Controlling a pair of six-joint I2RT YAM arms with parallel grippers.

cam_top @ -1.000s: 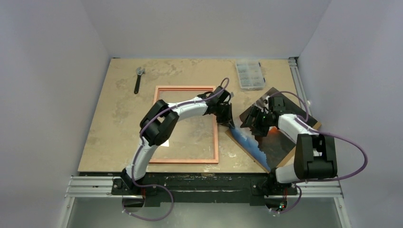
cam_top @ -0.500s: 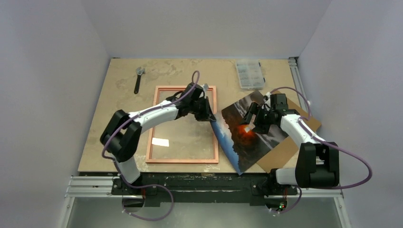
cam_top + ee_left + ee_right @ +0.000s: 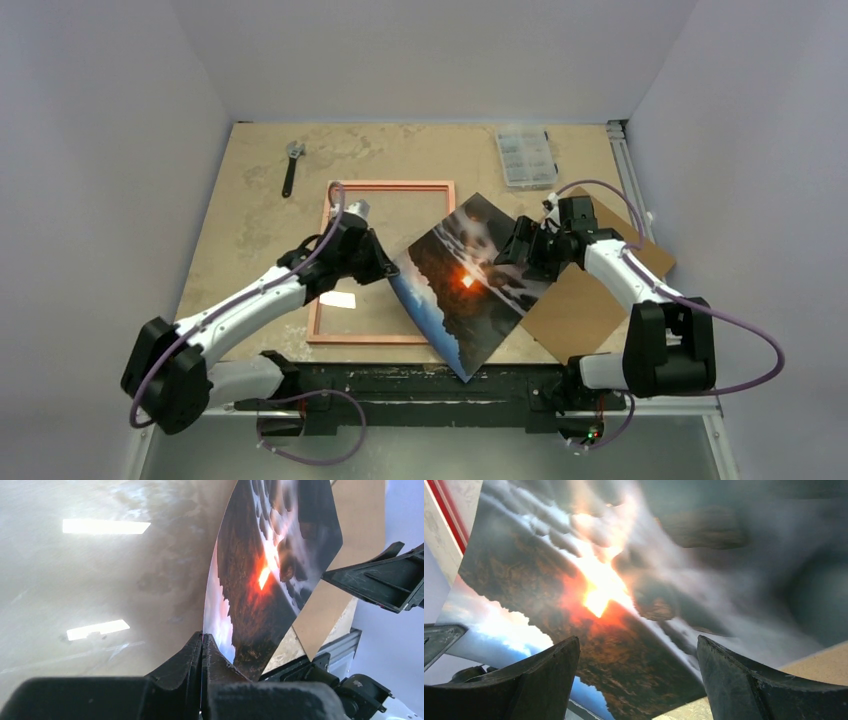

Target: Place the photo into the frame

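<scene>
Up close, pinching the photo (image 3: 265, 580) by its edge in the left claw (image 3: 202, 642), with the right claw (image 3: 638, 647) spread above it; overhead only, crossing the right rail of the frame (image 3: 385, 185).

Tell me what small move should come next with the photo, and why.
Probably the left pincer should pull the photo leftward and turn it square over the frame. It is shut on the photo's edge, the right pincer is open above it, and the photo is skewed, mostly right of the frame.
</scene>
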